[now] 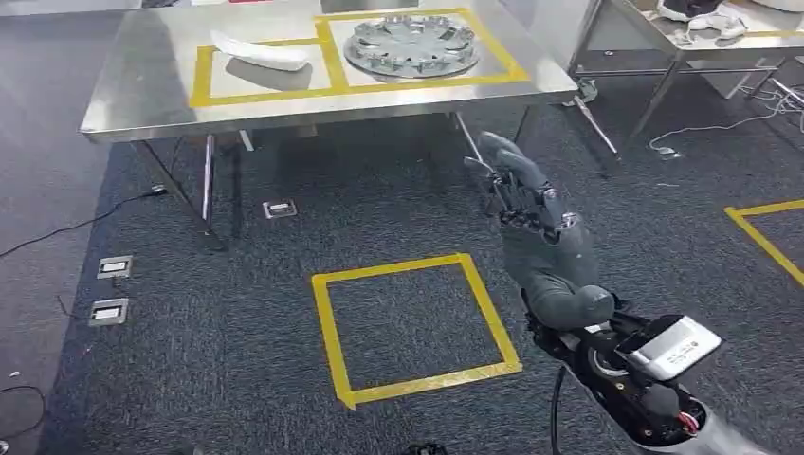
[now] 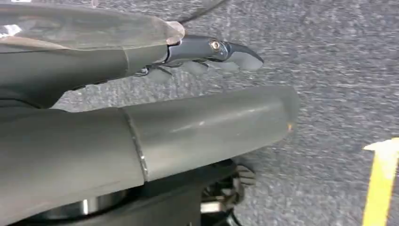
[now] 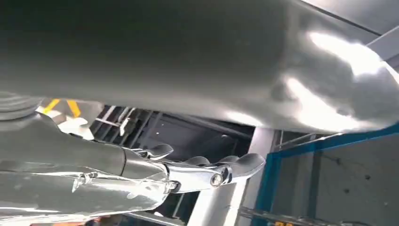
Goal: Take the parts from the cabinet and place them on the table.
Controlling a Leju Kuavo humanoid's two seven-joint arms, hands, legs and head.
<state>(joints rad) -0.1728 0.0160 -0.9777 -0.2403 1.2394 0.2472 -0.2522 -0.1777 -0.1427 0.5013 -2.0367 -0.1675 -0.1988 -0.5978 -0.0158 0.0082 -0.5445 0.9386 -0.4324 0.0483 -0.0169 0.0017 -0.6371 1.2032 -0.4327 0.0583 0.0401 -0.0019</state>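
Observation:
A white curved part (image 1: 261, 49) and a round silver toothed disc (image 1: 411, 45) lie in yellow-taped squares on the steel table (image 1: 142, 104) ahead. My right hand (image 1: 545, 237) is raised in front of the table's near right corner, well short of it, fingers extended upward and holding nothing. In the right wrist view the right hand (image 3: 188, 174) also has straight fingers with nothing in them. My left hand (image 2: 197, 127) hangs over the grey carpet, thumb and fingers stretched out and empty.
A yellow tape square (image 1: 412, 327) marks the carpet between me and the table. Floor sockets (image 1: 114, 267) and a cable (image 1: 66, 227) lie at the left. A second steel table (image 1: 702, 47) stands at the back right, with more yellow tape (image 1: 763, 232) on the floor near it.

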